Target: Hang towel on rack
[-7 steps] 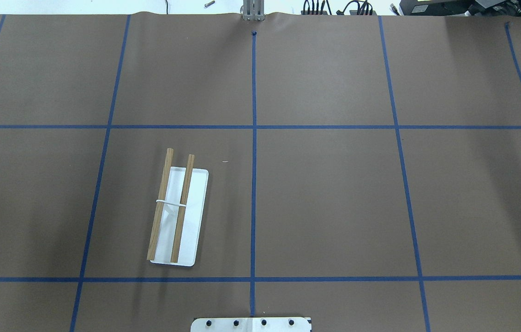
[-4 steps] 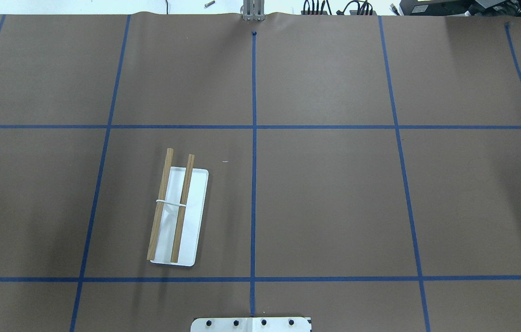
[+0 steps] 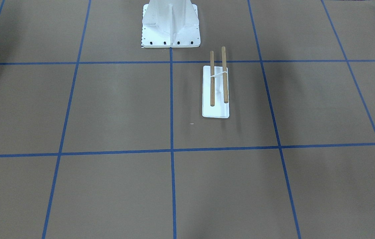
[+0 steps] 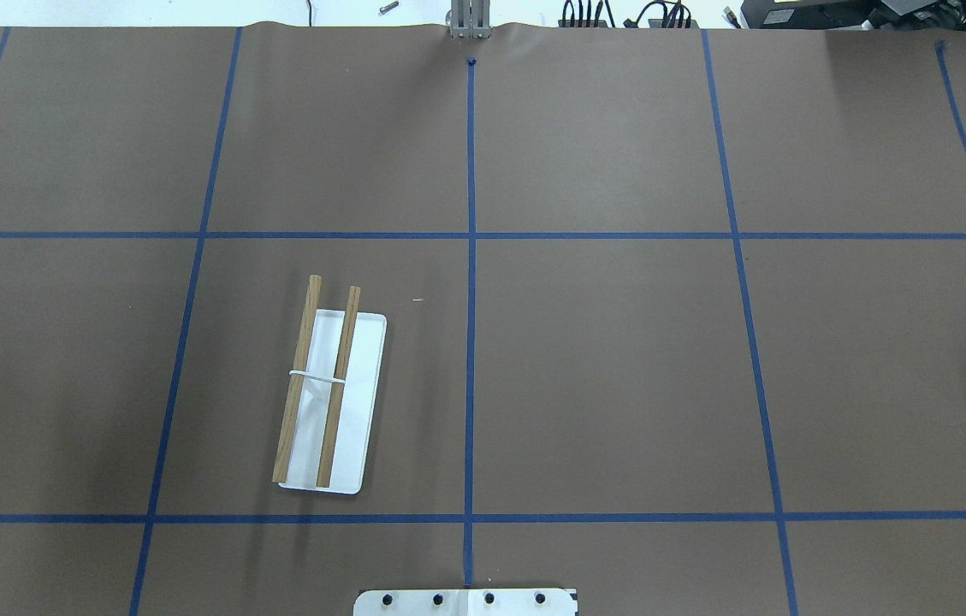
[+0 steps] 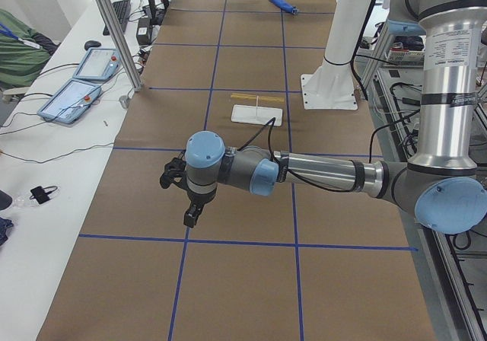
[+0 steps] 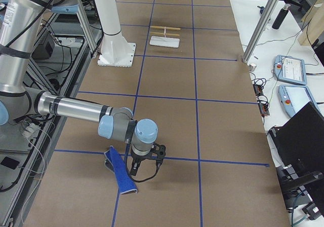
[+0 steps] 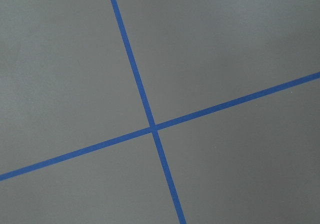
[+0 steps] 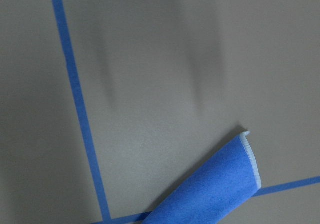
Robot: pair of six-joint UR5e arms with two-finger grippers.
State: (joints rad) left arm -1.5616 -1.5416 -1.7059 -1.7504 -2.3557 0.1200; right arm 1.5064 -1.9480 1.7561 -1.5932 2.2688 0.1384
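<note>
Nothing moved overhead; towel (image 6: 120, 176) lies beside right pincer (image 6: 146, 167), rack (image 4: 330, 402) well apart; both pincers wide open.

Robot lab; taped-grid table (image 4: 619, 385), teach pendants (image 5: 70, 101)

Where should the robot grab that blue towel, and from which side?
Best at one short end of the towel, by its pale stitched edge, coming straight down. It lies low on the table, apparently folded into a long narrow strip, so pinching an end would probably let the rest hang for the rack.
</note>
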